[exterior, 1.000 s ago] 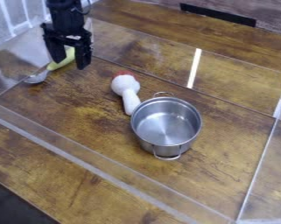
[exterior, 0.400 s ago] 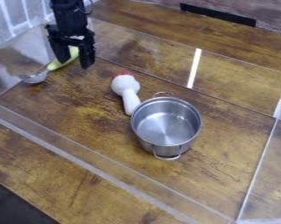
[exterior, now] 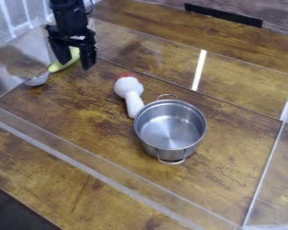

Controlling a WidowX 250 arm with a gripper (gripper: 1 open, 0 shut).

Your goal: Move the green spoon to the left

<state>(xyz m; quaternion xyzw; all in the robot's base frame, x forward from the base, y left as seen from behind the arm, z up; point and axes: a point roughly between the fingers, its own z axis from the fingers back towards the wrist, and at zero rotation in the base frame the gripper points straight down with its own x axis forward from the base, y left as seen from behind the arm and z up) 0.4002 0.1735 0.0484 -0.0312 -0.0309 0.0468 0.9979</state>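
- The claw (exterior: pixel 72 56) points straight down with its two black fingers spread wide; nothing is held between them.
- The green spoon (exterior: pixel 50 71) lies flat on the wooden table (exterior: pixel 98 153), directly beneath the claw: its pale yellow-green handle shows between and just below the fingertips, and the silver bowl sticks out to the claw's lower left in the picture.
- Whether the fingertips already touch the handle or the wood cannot be told; the claw hides that spot.
- Risk: if the fingers close off the handle's line, one tip could push the thin handle aside and the spoon would spin instead of being caught.
- Risk: the handle is low and smooth, so a closure made too high would probably pinch air; one made too low could jam the tips into the table.
- Risk: a grip near the handle's end leaves the heavier metal bowl hanging, and the spoon may tilt or slide out when carried.
- The white utensil (exterior: pixel 129 93) and the pot (exterior: pixel 171 127) sit well off to the claw's right, away from any leftward path.
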